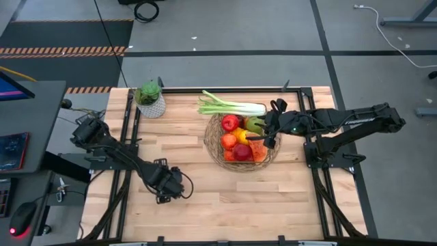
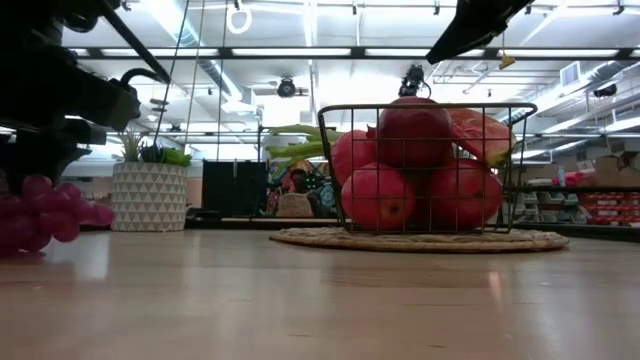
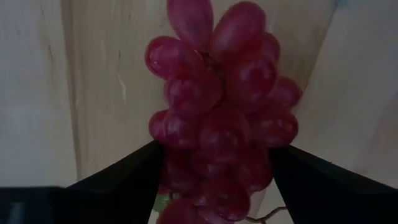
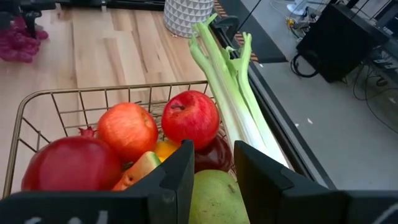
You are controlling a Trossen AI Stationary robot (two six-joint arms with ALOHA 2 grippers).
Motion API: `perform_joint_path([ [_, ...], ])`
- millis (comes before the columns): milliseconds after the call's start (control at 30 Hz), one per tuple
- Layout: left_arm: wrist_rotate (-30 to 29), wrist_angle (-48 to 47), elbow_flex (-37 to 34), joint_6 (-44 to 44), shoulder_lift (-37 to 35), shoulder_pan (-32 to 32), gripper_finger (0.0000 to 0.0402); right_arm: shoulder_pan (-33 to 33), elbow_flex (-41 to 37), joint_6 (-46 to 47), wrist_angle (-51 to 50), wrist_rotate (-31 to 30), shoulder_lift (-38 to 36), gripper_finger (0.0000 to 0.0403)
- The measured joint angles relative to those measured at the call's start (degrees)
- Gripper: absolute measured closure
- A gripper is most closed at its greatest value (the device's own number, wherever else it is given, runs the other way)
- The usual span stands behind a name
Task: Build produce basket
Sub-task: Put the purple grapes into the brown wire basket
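Task largely done: the round tan wire basket (image 1: pixel 213 147) holds red apples (image 4: pixel 189 118), an orange and a green pear, the long celery (image 1: pixel 232 106) resting at its far rim; remaining, near the basket's near-left, the left gripper (image 3: pixel 214 174) brackets purple grapes (image 3: pixel 221 112), grip unconfirmed, while the right gripper (image 4: pixel 211 168) hovers narrowly parted above the basket.

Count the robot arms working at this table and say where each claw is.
2. The left claw is low over the bare table near the front, around the purple grapes. The right claw hangs over the basket at its right side, above the green pear.
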State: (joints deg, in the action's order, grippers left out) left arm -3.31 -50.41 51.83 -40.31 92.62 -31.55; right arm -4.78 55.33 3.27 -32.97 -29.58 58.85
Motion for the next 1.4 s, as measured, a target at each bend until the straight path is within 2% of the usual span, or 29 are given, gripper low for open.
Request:
perform_joint_path([
  [200, -2.2, 0.7, 0.0, 0.5, 0.0, 0.0, 0.0149, 0.0, 0.0, 0.1, 0.0, 0.0, 0.0, 0.0283],
  [467, -2.2, 1.0, 0.0, 2.2, 0.0, 0.2, 0.0221, 0.0, 0.0, 0.2, 0.0, 0.2, 0.0, 0.0283],
  [667, -2.3, -0.3, 0.3, 2.7, -0.2, 0.2, 0.0257, 0.0, 0.0, 0.2, 0.0, 0.3, 0.0, 0.0283],
  [933, -3.2, -11.5, 7.5, 5.6, -0.2, 0.3, 0.0275, 0.0, 0.1, 0.2, -0.1, 0.3, 0.0, 0.0283],
  [1100, -8.3, -15.0, 12.5, 6.7, -1.2, 0.3, 0.0276, -0.1, 0.1, 0.2, -0.7, 0.3, 0.0, 0.0283],
  [1200, -12.8, -11.8, 13.3, 7.6, -3.9, 0.3, 0.0276, -0.5, 0.1, 0.7, -2.3, 0.3, 0.0, 0.0283],
  [1400, -21.4, 7.8, 9.9, 14.5, -11.4, 0.6, 0.0276, -1.9, 0.1, 0.9, -4.1, 0.0, -1.5, 0.0283],
])
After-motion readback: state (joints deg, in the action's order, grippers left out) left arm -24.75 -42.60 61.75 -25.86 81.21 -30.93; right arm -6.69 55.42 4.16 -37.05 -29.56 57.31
